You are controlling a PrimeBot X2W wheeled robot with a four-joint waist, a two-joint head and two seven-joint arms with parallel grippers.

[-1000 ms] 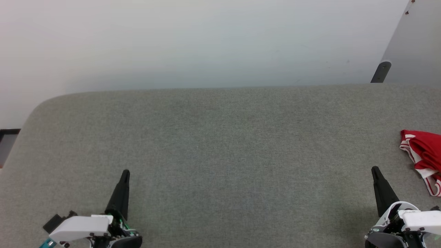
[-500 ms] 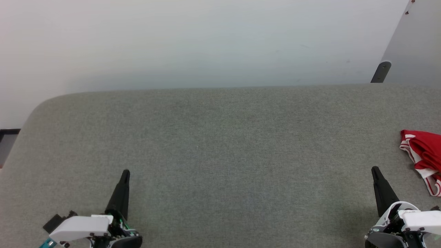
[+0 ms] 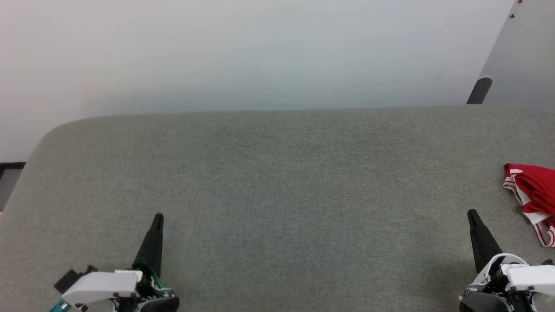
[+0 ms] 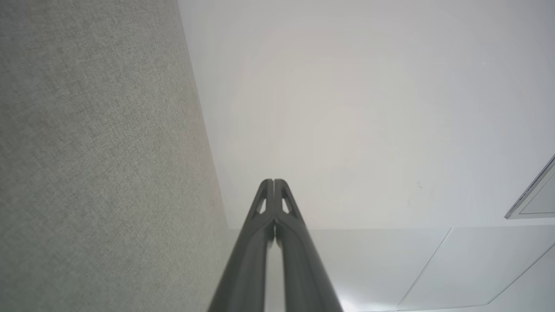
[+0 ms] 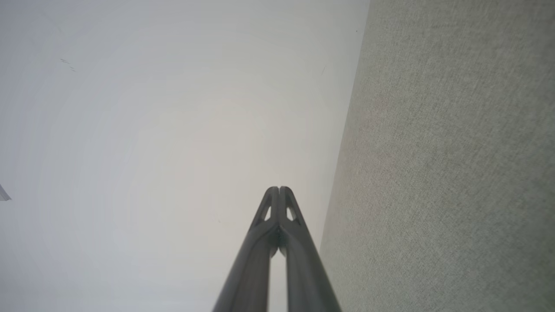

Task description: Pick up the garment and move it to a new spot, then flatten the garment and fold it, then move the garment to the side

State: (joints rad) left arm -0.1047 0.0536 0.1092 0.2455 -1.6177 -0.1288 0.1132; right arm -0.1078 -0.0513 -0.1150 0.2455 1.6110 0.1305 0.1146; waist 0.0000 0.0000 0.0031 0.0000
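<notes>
The garment [image 3: 534, 195], bright red with white striped edges, lies crumpled at the far right edge of the grey fabric table [image 3: 277, 173], partly cut off by the head view's border. My right gripper [image 3: 471, 213] rests at the lower right, a little left of and nearer than the garment, not touching it. At the lower left my left gripper [image 3: 158, 216] stands far from the cloth. In the wrist views the left gripper [image 4: 273, 181] and the right gripper [image 5: 279, 188] each have their fingertips pressed together with nothing between them.
A pale wall [image 3: 243, 52] rises behind the table's far edge. A dark post [image 3: 479, 90] and a grey panel [image 3: 524, 52] stand at the back right. The table's left corner is rounded, with a dark floor strip [image 3: 11, 171] beyond it.
</notes>
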